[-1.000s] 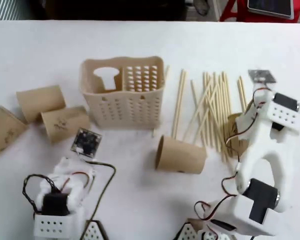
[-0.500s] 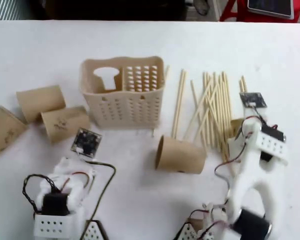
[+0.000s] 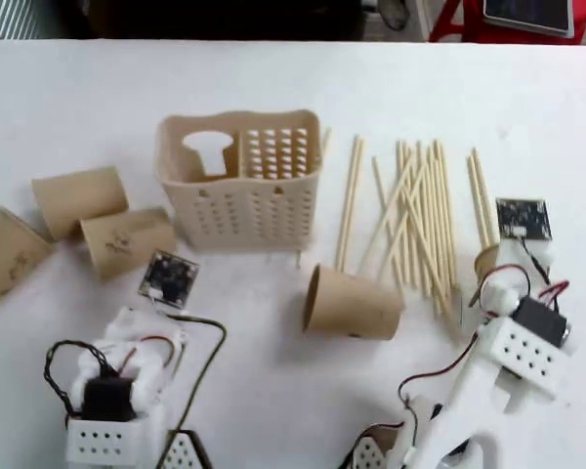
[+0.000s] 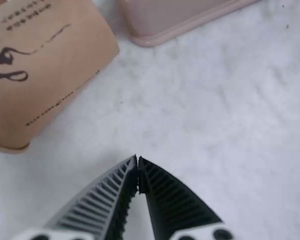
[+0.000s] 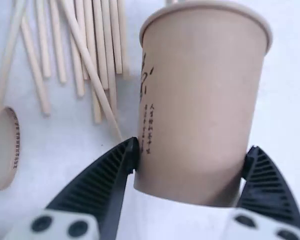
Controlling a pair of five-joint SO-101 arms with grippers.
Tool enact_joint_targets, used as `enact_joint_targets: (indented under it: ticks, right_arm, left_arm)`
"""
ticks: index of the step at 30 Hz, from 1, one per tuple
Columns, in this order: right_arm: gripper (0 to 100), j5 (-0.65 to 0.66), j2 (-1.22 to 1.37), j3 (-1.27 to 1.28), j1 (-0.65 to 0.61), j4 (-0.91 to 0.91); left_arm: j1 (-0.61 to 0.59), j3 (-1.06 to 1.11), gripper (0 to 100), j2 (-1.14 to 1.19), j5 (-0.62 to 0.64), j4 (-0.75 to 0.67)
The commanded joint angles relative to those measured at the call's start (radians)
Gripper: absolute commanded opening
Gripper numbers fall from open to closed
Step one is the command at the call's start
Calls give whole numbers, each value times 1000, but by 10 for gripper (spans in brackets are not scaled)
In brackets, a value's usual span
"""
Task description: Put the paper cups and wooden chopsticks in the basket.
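Note:
A beige perforated basket (image 3: 244, 210) stands mid-table. Three paper cups lie to its left (image 3: 78, 198), (image 3: 127, 239), (image 3: 10, 254), and another cup (image 3: 352, 303) lies on its side in front of the basket. Several wooden chopsticks (image 3: 415, 215) are spread on the table to the right of the basket. My right gripper (image 5: 190, 152) is shut on a paper cup (image 5: 200, 85), seen in the high view (image 3: 485, 262) at the pile's near right corner. My left gripper (image 4: 137, 162) is shut on nothing, close above the table near a lying cup (image 4: 40, 65) and the basket's base (image 4: 180, 15).
The left arm (image 3: 117, 376) sits at the near left edge and the right arm (image 3: 513, 357) at the near right. Loose chopsticks (image 5: 85, 50) and the bottom of the lying cup (image 5: 2, 150) are beside the held cup. White tabletop stretches beyond the basket.
The right arm has drawn back toward the near right edge with the cup in its gripper, away from the chopstick pile. The left arm has not moved.

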Motion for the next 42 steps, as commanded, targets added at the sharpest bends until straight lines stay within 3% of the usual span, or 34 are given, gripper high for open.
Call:
enact_joint_targets:
  ticks: [1, 16, 21, 27, 37, 42]
  right_arm:
    - [331, 17, -31, 43, 25, -19]
    - [354, 129, -36, 80, 47, -31]
    - [354, 129, 16, 92, 58, -245]
    - [354, 129, 197, 91, 53, -309]
    - [354, 129, 381, 91, 331, -341]
    - [354, 129, 460, 92, 358, -348]
  left_arm:
    - [10, -2, 24, -7, -3, 6]
    - [10, -2, 24, -7, -3, 6]
    - [10, -2, 24, -7, -3, 6]
    - [10, -2, 24, -7, -3, 6]
    - [10, -2, 24, -7, -3, 6]
    - [10, -2, 24, -7, -3, 6]
